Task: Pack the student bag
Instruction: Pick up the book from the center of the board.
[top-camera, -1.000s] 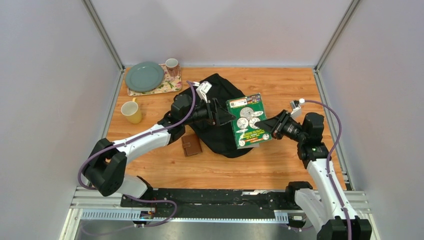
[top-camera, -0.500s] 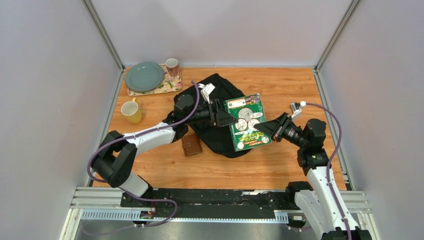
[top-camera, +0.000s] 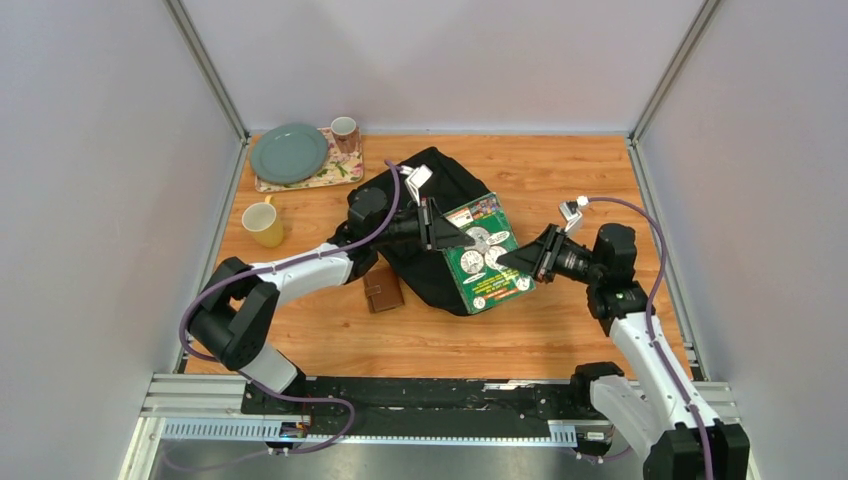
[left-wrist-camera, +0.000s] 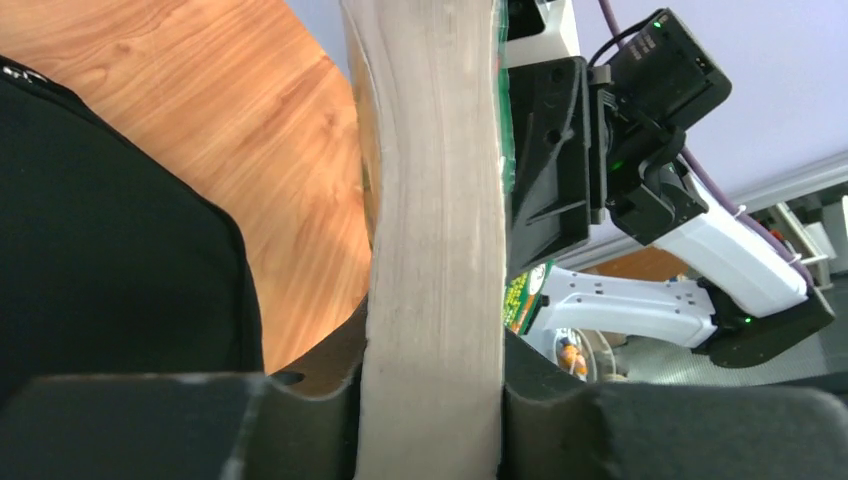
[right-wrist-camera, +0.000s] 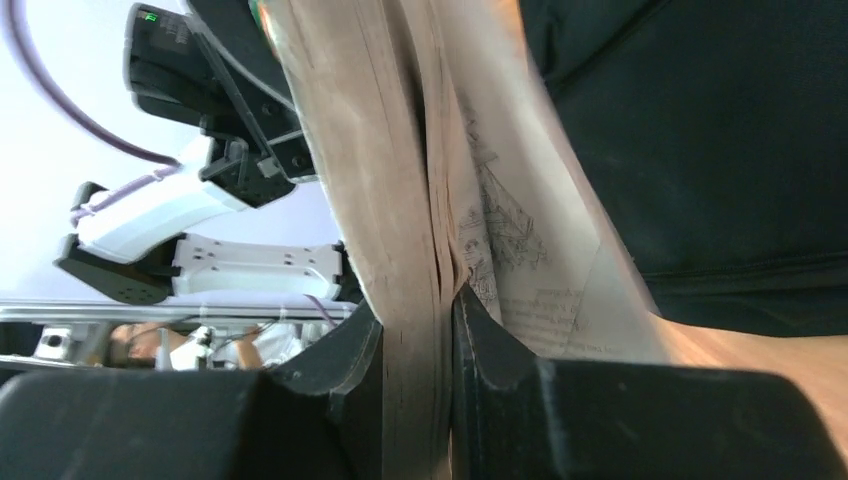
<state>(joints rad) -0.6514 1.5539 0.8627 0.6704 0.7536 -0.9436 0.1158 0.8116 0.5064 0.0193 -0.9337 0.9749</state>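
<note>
The student bag (top-camera: 425, 275) lies black and slumped mid-table. Above its right side a green-covered book (top-camera: 482, 257) hangs tilted, held from both ends. My left gripper (top-camera: 447, 236) is shut on the book's left edge; in the left wrist view both pads press the pale page block (left-wrist-camera: 430, 200) at my left gripper (left-wrist-camera: 432, 400). My right gripper (top-camera: 510, 262) is shut on the book's right edge. In the right wrist view my right gripper (right-wrist-camera: 418, 360) clamps most of the pages (right-wrist-camera: 390, 200), while a few leaves splay outside over the bag (right-wrist-camera: 700, 130).
A brown wallet (top-camera: 383, 289) lies on the wood just left of the bag. A yellow mug (top-camera: 263, 223) stands at the left. At the back left a floral mat (top-camera: 335, 175) carries a green plate (top-camera: 289, 152) and a cup (top-camera: 344, 131).
My left gripper has closed on the book's left edge. The right arm has carried the book left and lower, over the bag.
</note>
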